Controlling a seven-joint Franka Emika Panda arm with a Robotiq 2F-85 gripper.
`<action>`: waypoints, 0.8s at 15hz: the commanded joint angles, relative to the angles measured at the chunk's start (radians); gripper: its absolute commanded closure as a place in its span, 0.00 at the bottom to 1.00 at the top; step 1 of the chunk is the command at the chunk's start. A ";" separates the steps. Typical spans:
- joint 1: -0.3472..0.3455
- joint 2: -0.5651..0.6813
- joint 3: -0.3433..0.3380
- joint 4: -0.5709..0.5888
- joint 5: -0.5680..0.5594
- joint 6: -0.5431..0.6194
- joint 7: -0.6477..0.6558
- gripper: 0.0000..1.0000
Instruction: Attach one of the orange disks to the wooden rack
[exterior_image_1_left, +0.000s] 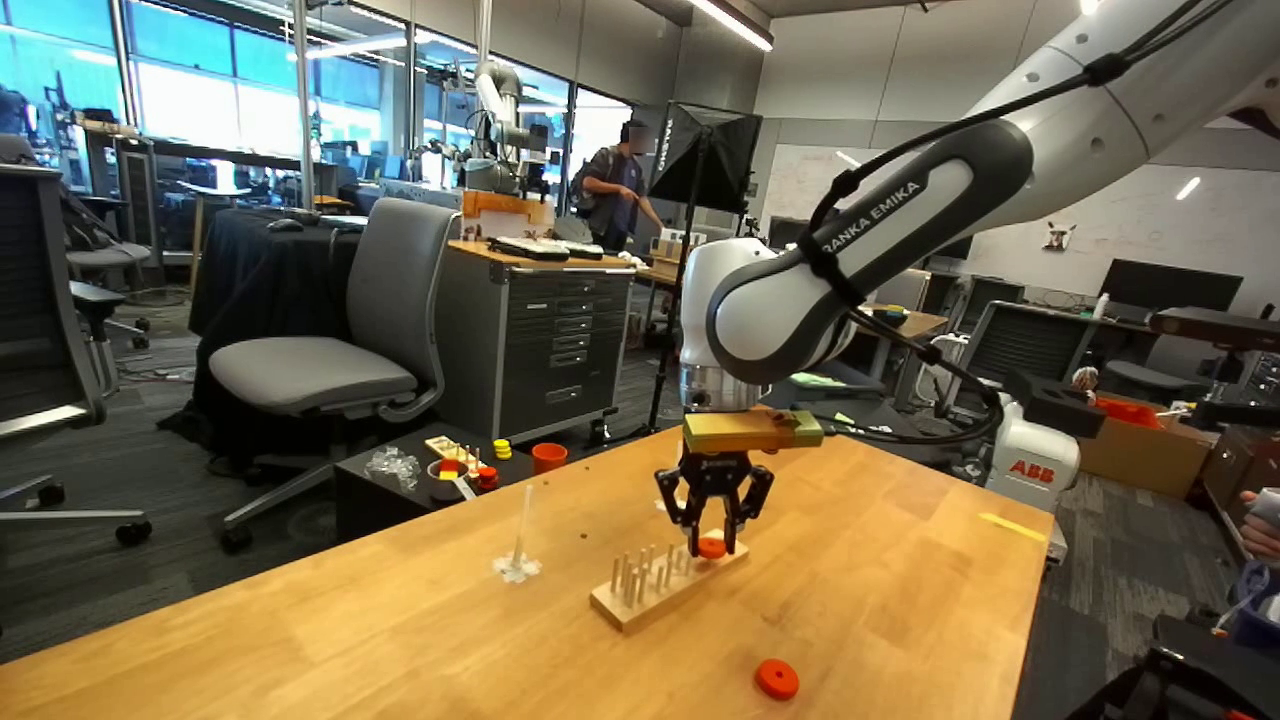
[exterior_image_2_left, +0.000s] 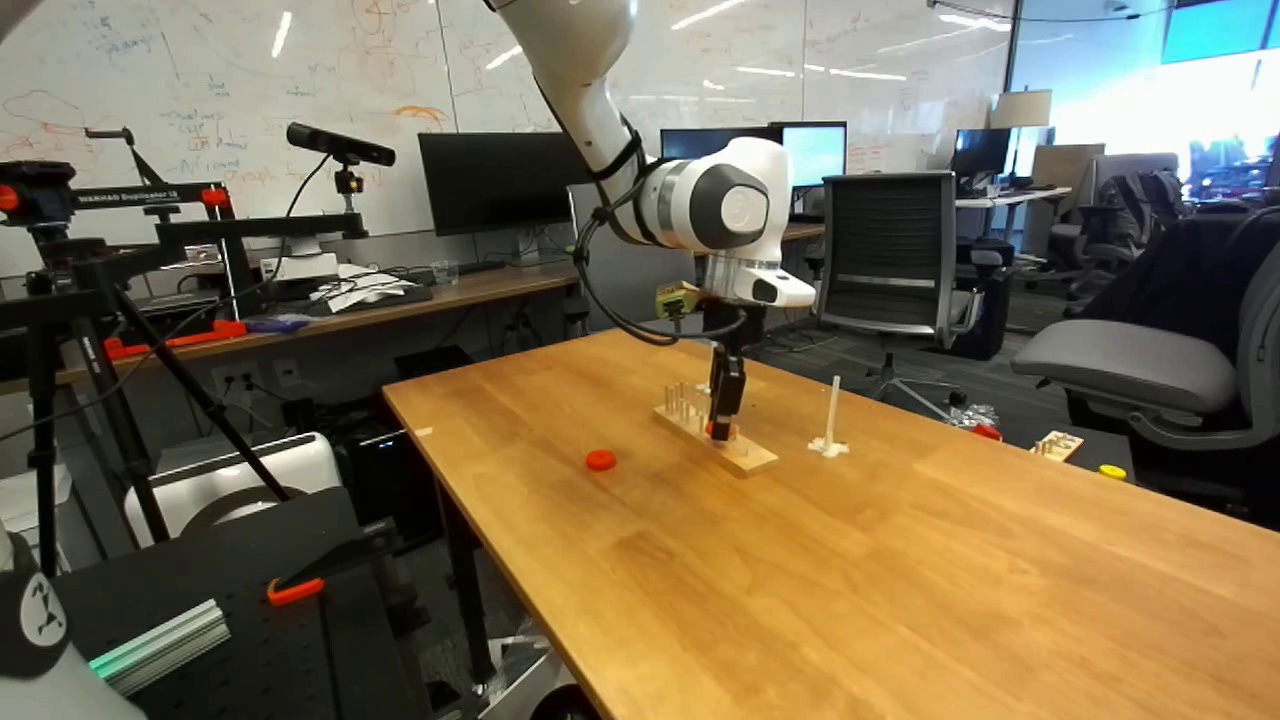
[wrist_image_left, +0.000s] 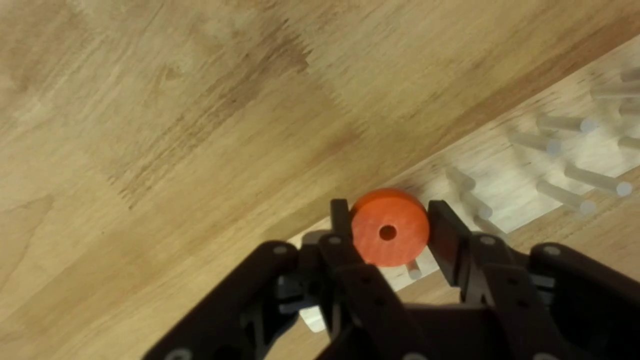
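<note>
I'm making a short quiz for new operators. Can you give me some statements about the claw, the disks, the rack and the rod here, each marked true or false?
1. The claw grips an orange disk. True.
2. A peg sticks up through that disk's hole. False: in the wrist view, no peg shows through the hole.
3. A second disk lies on the table, apart from the wooden rack. True.
4. Every peg carries a disk. False: several pegs are bare.
5. A pale rod stands upright on the table, off the rack. True.
6. The second disk is blue. False: it is orange.
</note>
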 joint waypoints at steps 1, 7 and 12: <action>0.004 0.003 -0.006 0.015 -0.019 -0.027 0.009 0.32; 0.014 -0.027 -0.022 -0.022 -0.045 -0.012 0.009 0.00; 0.037 -0.096 -0.063 -0.103 -0.163 0.025 0.011 0.00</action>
